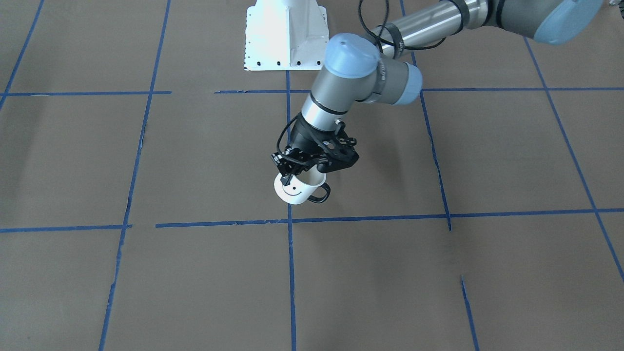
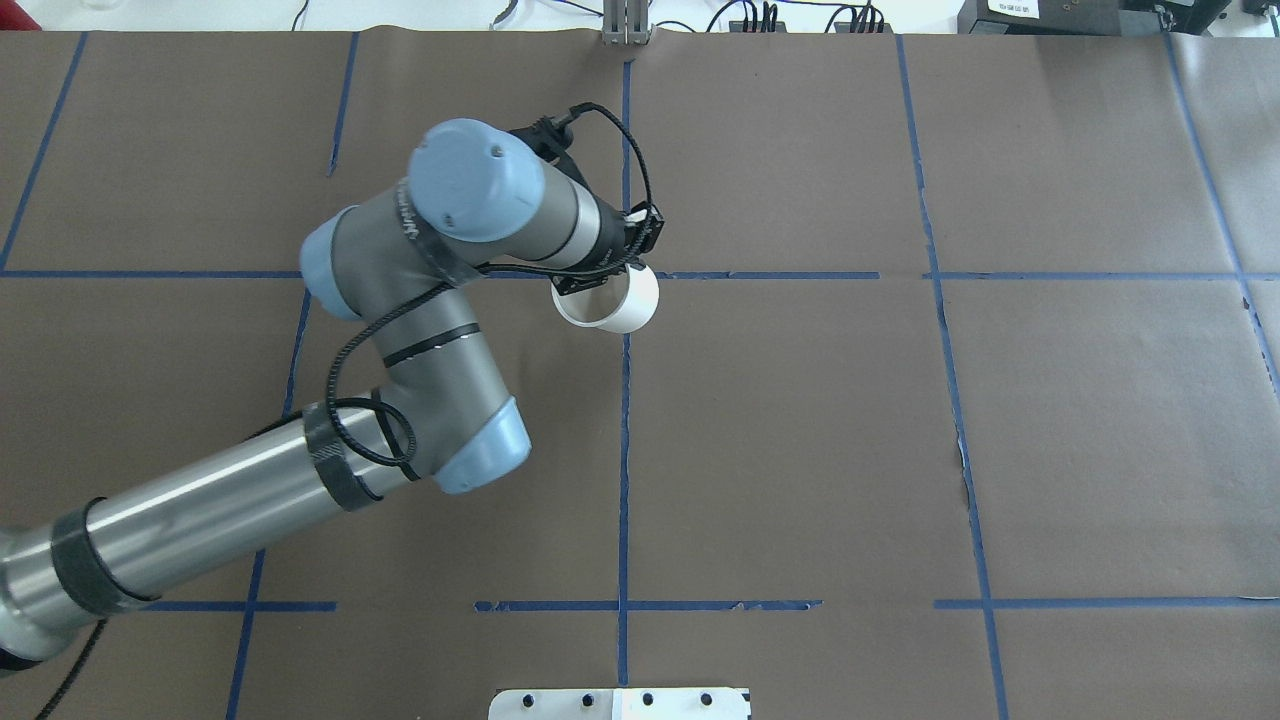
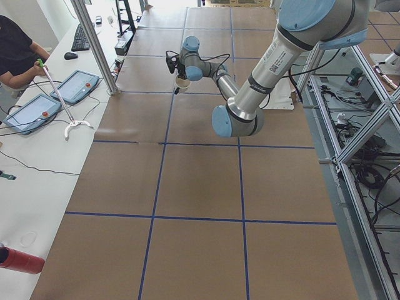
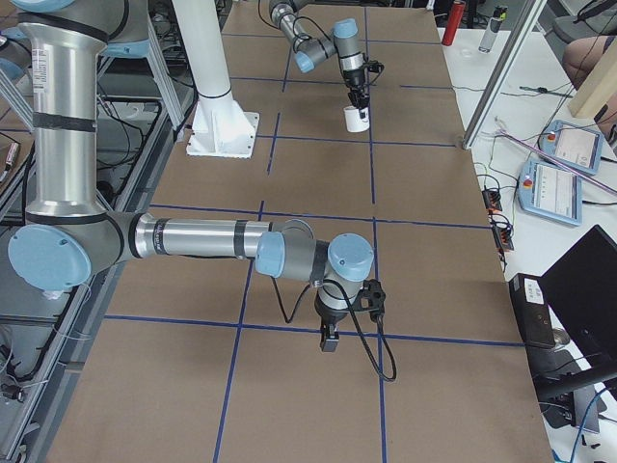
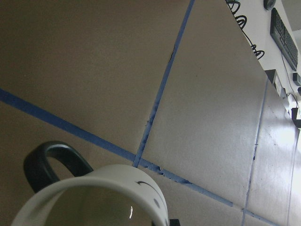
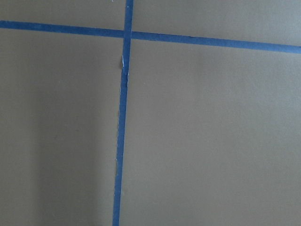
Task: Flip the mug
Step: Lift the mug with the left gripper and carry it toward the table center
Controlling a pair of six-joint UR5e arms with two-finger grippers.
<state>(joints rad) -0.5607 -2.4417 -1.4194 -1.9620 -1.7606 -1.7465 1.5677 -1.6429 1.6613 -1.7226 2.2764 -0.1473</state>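
Observation:
The white mug (image 1: 295, 189) with its black smiley face and black loop handle (image 1: 321, 195) hangs tilted near the table's middle, its mouth up toward the wrist. My left gripper (image 1: 292, 169) is shut on the mug's rim, one finger inside. In the overhead view the mug (image 2: 622, 305) shows below the left gripper (image 2: 600, 280). The left wrist view shows the rim, pale inside and handle (image 5: 49, 162). My right gripper (image 4: 330, 340) hangs low over the table far from the mug; I cannot tell if it is open or shut.
The brown table cover (image 1: 195, 273) carries a grid of blue tape lines. The white robot base plate (image 1: 285, 36) stands at the robot's edge. A side desk with tablets (image 3: 28, 112) and a red bottle (image 3: 19, 259) runs along the far side.

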